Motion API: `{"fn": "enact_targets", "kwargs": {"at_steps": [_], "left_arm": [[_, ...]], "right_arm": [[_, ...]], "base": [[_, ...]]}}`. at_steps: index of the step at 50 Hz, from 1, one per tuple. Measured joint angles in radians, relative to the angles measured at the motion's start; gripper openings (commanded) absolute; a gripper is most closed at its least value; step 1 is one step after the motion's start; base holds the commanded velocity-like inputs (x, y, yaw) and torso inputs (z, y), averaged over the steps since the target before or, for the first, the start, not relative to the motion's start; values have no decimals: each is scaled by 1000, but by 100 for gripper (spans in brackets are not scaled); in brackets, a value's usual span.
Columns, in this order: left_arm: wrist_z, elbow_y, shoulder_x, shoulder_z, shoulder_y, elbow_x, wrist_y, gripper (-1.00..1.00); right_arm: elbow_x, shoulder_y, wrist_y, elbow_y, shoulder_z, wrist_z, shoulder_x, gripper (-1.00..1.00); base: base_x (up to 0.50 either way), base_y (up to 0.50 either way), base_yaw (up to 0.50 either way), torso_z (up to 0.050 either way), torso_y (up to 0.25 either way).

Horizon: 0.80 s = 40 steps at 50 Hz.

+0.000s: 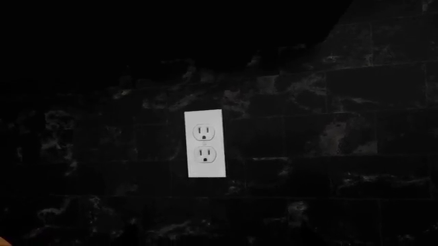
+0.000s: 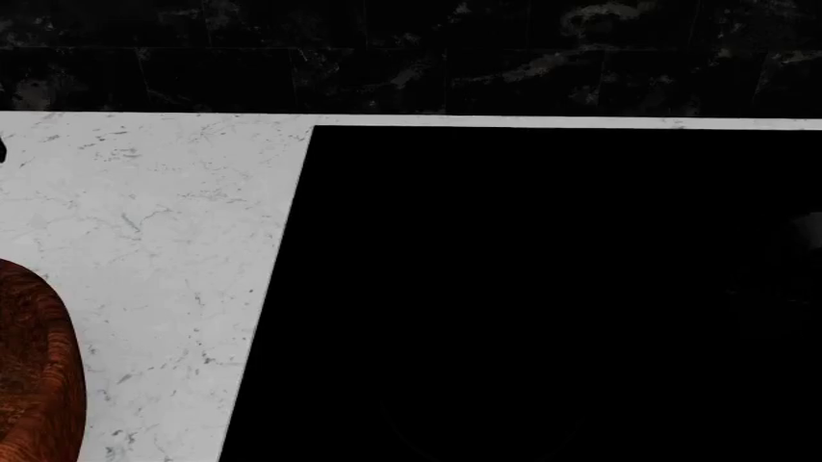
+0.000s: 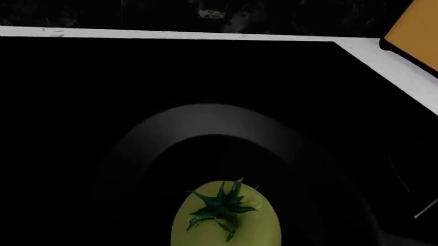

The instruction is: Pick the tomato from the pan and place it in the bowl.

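One tomato (image 3: 226,218) sits inside the pan (image 3: 205,123) rim; neither pincer is visible.

Much lost to blackness and frame edges

The bowl (image 2: 38,371) was cut off at the head view's left edge, only a curved slice showing. The tomato (image 3: 226,215) ran off the right wrist picture's edge, and the pan (image 3: 205,133) faded into the black surface; neither hand showed in any view.

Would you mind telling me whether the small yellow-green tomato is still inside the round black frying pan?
Seemingly in: the right wrist view shows the yellow-green tomato, stem up, within the black frying pan's curved wall. Contact with its floor cannot be told.
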Motion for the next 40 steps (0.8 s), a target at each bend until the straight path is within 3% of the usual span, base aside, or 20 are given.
{"fn": "enact_targets", "kwargs": {"at_steps": [19,20,40], "left_arm": [[-10,5,-5,-5,10,-11,2,100],[-10,4,-5,-6,11,-12,3,100],[-20,18,-10,-17,18,-22,-6,100]], "right_arm": [[-2,5,-29,26,-5,-4,-6,100],[-3,5,-30,27,-6,-5,-6,-100],[-23,-4,-18,10,5,16,0,-100]], "base": [[2,-1,0,0,0],[0,-3,0,0,0],[0,0,0,-1,0]]}}
